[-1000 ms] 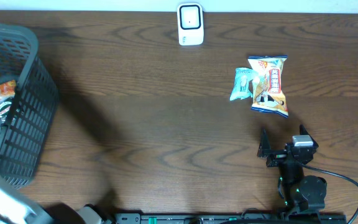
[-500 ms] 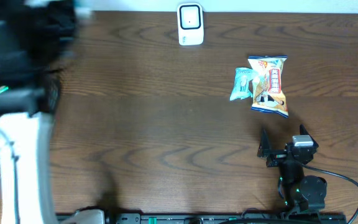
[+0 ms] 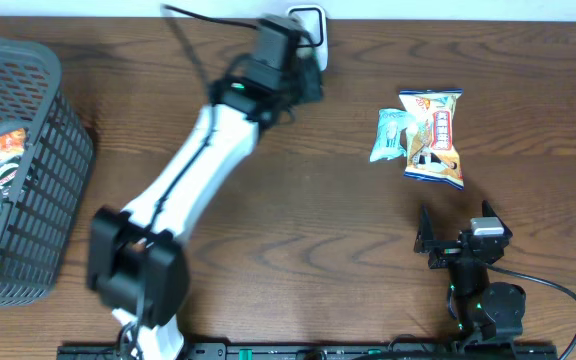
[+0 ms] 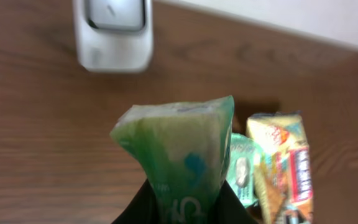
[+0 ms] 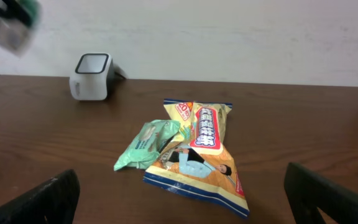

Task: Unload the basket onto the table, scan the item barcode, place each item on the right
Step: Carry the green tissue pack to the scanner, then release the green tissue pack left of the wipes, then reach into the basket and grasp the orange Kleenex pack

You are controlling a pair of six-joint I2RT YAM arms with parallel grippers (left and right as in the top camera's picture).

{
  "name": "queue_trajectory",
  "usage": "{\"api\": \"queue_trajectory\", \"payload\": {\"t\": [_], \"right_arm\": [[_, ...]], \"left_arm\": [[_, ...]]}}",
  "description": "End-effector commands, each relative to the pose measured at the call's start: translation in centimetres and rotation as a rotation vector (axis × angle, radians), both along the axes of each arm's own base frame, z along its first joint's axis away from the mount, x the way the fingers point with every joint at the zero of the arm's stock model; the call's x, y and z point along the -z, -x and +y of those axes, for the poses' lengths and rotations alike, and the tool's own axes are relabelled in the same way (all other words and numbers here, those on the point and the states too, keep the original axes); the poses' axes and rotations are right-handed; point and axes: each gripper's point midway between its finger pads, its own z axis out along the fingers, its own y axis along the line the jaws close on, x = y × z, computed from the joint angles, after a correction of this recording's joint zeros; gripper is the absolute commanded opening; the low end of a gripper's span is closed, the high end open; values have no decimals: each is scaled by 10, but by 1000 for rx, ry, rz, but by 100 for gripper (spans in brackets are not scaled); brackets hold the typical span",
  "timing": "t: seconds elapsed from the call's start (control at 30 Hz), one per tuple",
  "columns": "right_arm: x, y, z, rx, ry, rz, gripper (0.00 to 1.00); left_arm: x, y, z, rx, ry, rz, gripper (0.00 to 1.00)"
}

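Left gripper (image 4: 184, 210): jaws closed on the lower end of a green, translucent plastic packet (image 4: 179, 149). The packet stands up out of the fingers, its crimped top edge uppermost in the wrist view. Print on it is too blurred to read; no barcode can be made out.

Left arm reaches across the dark brown wooden table (image 3: 318, 230) to its far edge. Small white box-shaped scanner with a grey window (image 4: 112, 31) sits just ahead of the gripper and a little to its left, close to the held packet but apart from it. From overhead the wrist covers only part of the scanner.

Ahead and to the right of the left gripper, two packs lie flat on the table, touching: a pale green crinkled sachet (image 3: 389, 135) and, overlapping its right side, a yellow-orange snack bag with a red label (image 3: 434, 136).

Right gripper (image 3: 456, 232): jaws spread wide, nothing between them, well above the near edge of the table. The two packs lie straight ahead of it, near; the scanner is further ahead and to its left.

Dark grey slatted plastic basket (image 3: 28, 60) stands well behind and to the left of the left gripper. A small orange packet (image 3: 6, 145) lies inside it.
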Motion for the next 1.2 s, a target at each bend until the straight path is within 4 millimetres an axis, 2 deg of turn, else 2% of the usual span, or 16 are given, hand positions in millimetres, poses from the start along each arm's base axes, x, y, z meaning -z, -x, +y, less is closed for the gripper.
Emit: {"api": "queue_trajectory", "payload": {"t": [0.0, 0.07, 0.1, 0.13, 0.23, 0.3, 0.37, 0.47, 0.5, 0.6, 0.7, 0.83, 1.0, 1.17], "right_arm": [[1, 0, -1, 6, 8, 0, 99], [1, 0, -1, 6, 7, 0, 99], [1, 0, -1, 6, 8, 0, 99], [1, 0, -1, 6, 8, 0, 99], [1, 0, -1, 6, 8, 0, 99], [1, 0, -1, 6, 8, 0, 99], [1, 0, -1, 6, 7, 0, 99], [1, 0, -1, 6, 8, 0, 99], [1, 0, -1, 6, 8, 0, 99], [1, 0, -1, 6, 8, 0, 99], [1, 0, -1, 6, 8, 0, 99], [1, 0, -1, 6, 8, 0, 99], [1, 0, -1, 6, 8, 0, 99], [1, 0, -1, 6, 8, 0, 99]], "left_arm": [[33, -1, -29, 16, -22, 11, 15], [47, 2, -47, 9, 8, 39, 28], [53, 5, -57, 12, 21, 49, 45], [55, 9, -66, 32, 28, 49, 56], [48, 20, -83, 76, 40, 36, 60], [36, 23, -84, 106, 33, 4, 72], [19, 24, -79, 125, 24, -31, 75], [-26, 25, -55, 139, 5, -113, 76], [-43, 26, -44, 132, 3, -136, 77], [-87, 28, 7, 58, -24, -192, 77], [-117, 33, 75, -87, -73, -203, 77], [-135, 50, 158, -251, -119, -165, 77], [-153, 73, 248, -454, -138, -147, 80], [-165, 98, 315, -628, -150, -143, 81]]}}
